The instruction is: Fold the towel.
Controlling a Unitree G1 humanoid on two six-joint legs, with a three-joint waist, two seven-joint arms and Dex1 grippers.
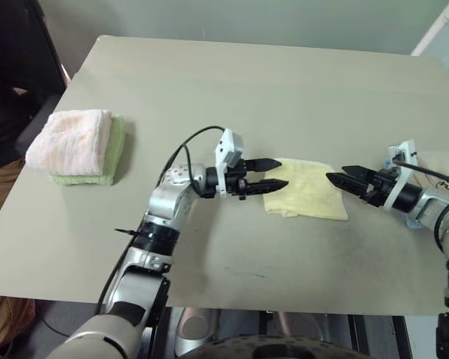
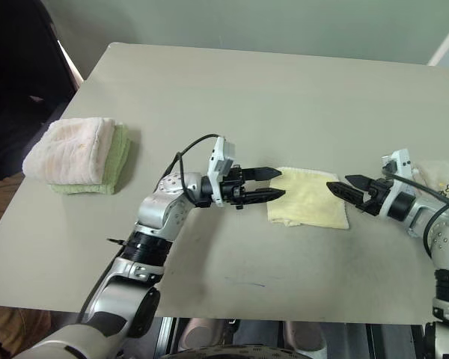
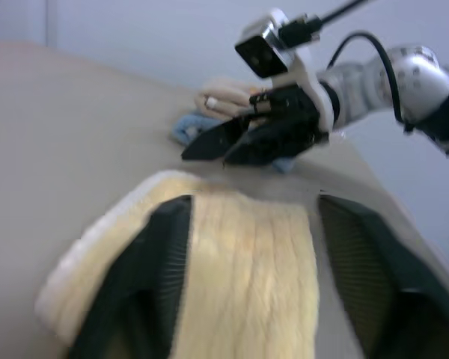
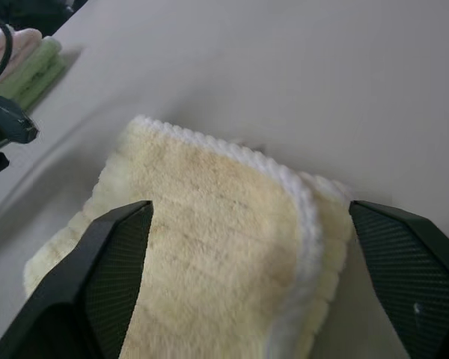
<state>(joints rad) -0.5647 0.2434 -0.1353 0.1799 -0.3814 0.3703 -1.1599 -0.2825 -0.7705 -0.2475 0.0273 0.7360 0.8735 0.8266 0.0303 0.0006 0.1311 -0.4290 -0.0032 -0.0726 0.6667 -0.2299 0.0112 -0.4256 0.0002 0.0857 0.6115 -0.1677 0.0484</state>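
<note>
Towel [image 1: 307, 190] lies folded into a compact pale-yellow rectangle, flat on the tabletop [image 1: 284, 90], right of centre. Left gripper [image 1: 275, 173] sits at its left edge, right gripper [image 1: 341, 179] at its right edge — both w/ fingers apart, gripping nothing (each points in toward the towel). Pink-and-green towel stack [image 1: 78, 146] rests well apart, far left.

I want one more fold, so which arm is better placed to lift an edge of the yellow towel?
Probably the left. The left pincer is open, its fingers right at the towel edge and overlapping it. The right pincer is also open and reaches just over the opposite edge. It is a close call.
</note>
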